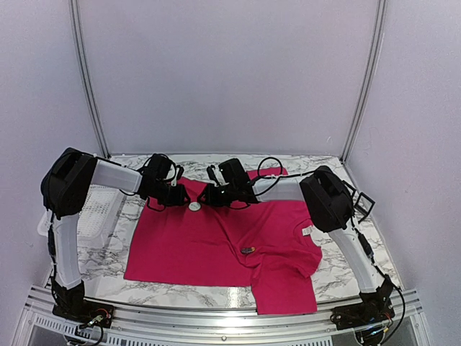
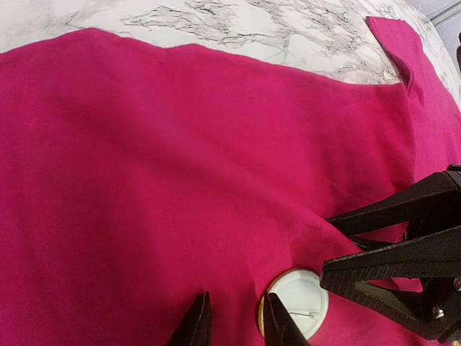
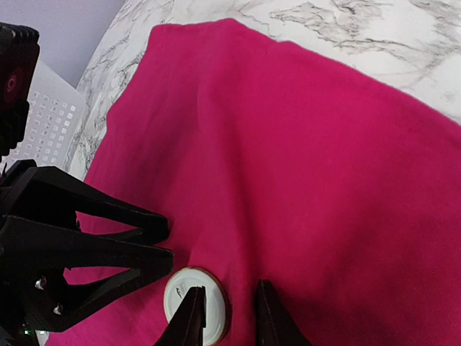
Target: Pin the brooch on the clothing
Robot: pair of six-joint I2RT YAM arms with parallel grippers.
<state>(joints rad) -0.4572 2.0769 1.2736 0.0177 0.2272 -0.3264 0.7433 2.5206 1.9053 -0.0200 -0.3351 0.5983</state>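
Note:
The crimson-pink T-shirt (image 1: pixel 216 245) lies spread on the marble table, its white neck label (image 1: pixel 307 231) at the right. The brooch (image 1: pixel 194 206), a round white disc with a gold rim, lies on the shirt near its far edge. Its wire pin faces up in the left wrist view (image 2: pixel 306 303). My left gripper (image 1: pixel 181 196) is open; its jaws (image 2: pixel 234 326) straddle fabric, the right finger at the brooch's left rim. My right gripper (image 1: pixel 207 196) is open (image 3: pixel 229 323); its left finger lies over the brooch (image 3: pixel 176 297). The two grippers face each other across the brooch.
A white perforated basket (image 1: pixel 97 209) stands at the table's left edge, beside the left arm. A small dark object (image 1: pixel 248 250) lies on the shirt near its middle. Marble table (image 1: pixel 173 292) shows in front of the shirt and behind it (image 2: pixel 238 29).

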